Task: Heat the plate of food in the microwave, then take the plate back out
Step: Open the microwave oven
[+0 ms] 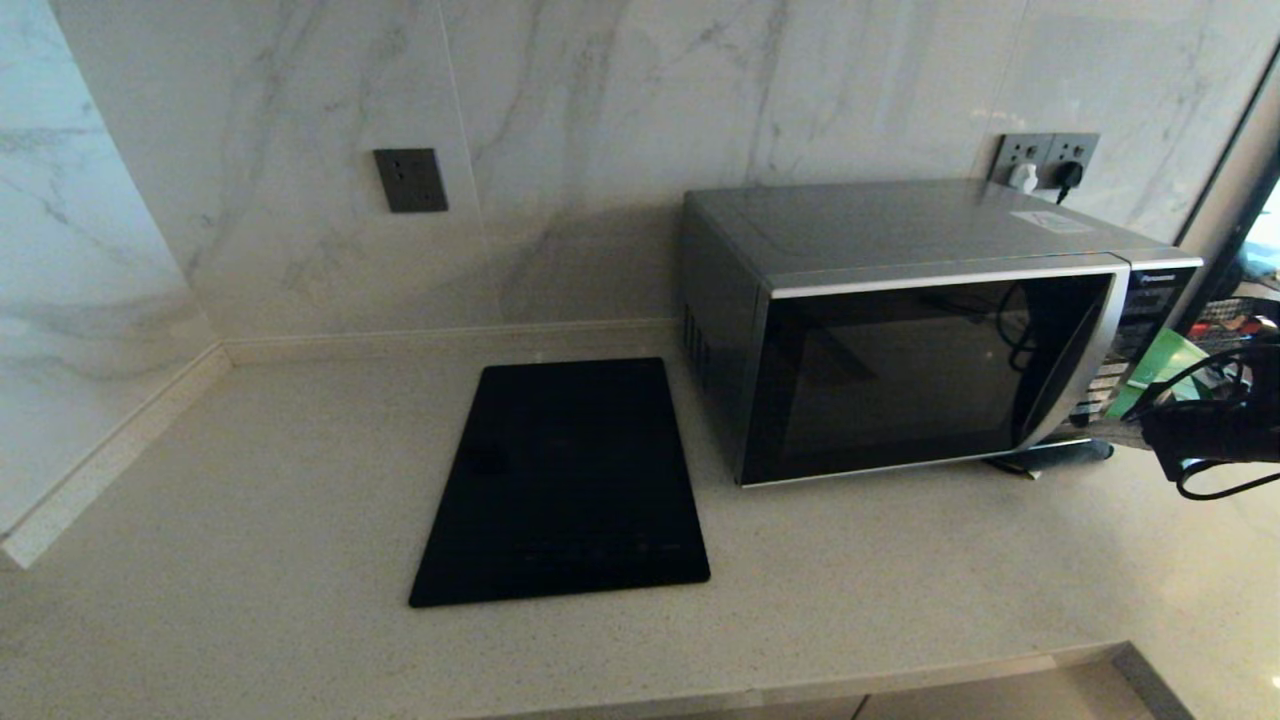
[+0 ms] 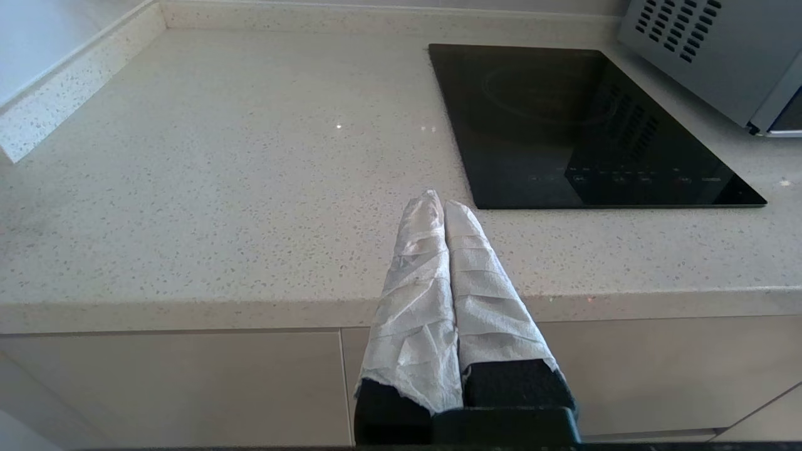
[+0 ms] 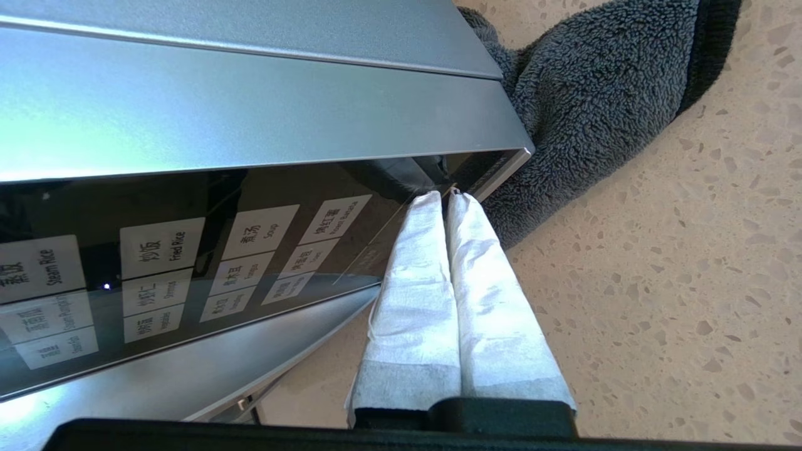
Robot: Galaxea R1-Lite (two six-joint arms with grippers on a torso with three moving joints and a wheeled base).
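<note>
With the microwave (image 1: 930, 330) door shut and the plate not visible, the right gripper (image 3: 446, 195), fingers pressed together and holding nothing, should press straight on the button panel's (image 3: 188, 263) lowest corner.

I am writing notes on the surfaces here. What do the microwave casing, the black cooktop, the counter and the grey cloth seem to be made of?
The microwave casing looks like brushed silver metal with a soft sheen; its door is dark glossy glass. The cooktop seems to be polished black glass, since it mirrors the vents. The counter looks like speckled beige stone or composite, mostly matte. The cloth appears to be fluffy terry fabric.
</note>
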